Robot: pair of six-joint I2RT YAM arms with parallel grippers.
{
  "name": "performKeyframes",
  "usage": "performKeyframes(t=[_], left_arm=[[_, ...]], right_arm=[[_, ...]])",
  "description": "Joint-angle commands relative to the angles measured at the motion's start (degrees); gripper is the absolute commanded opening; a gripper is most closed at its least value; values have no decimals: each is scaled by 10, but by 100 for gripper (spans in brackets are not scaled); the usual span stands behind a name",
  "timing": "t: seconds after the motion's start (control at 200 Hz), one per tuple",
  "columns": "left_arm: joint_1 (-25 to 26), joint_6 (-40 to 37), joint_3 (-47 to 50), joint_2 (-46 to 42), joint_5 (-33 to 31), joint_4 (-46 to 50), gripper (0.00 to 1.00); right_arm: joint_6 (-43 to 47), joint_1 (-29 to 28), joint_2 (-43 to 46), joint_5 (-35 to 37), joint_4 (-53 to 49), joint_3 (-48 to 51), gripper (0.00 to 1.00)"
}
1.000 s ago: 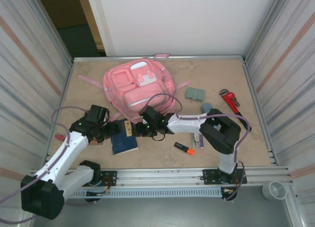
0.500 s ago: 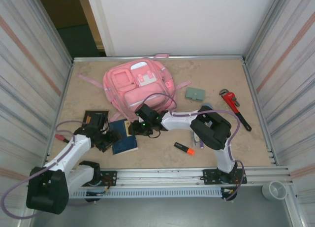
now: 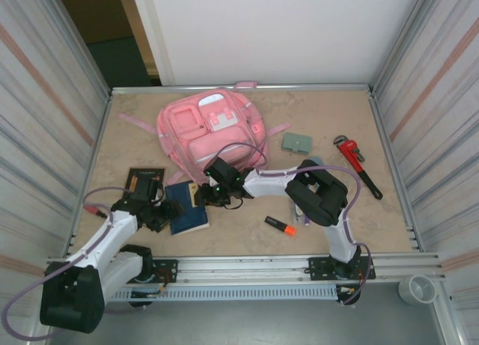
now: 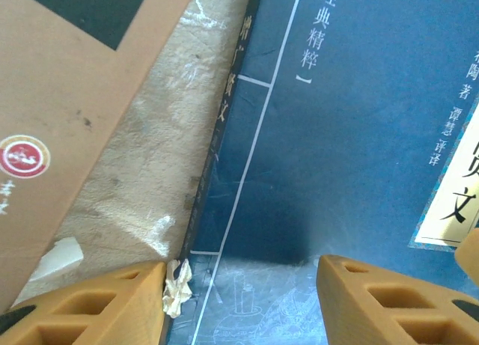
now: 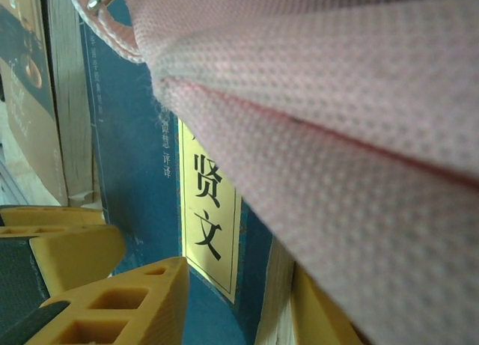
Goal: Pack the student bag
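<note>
Pink bag (image 5: 337, 98) fabric half-hides right tool (image 5: 232, 300): grip unclear; left tool (image 4: 239, 274) wide, astride book (image 4: 337, 135) spine. Bag flat, top pointing far, axis near–far.

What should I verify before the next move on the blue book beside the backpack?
1. The left gripper is open, astride the spine of the blue book: ok.
2. The right gripper has a firm hold on the book's other edge: cannot tell.
3. The pink fabric is away from the right fingers: not ok, it hangs over one.
4. The backpack is unzipped for loading: cannot tell.
5. The brown book lies apart from the blue one: ok, bare table between.
</note>
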State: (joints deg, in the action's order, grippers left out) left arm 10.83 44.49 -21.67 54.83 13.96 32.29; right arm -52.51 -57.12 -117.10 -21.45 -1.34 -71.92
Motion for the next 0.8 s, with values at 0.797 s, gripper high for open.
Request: performKeyframes(t=[0.797], left_arm=[[-5, -35, -90, -154, -92, 44, 76]], right_arm=[[130, -21, 81, -144, -74, 2, 0]])
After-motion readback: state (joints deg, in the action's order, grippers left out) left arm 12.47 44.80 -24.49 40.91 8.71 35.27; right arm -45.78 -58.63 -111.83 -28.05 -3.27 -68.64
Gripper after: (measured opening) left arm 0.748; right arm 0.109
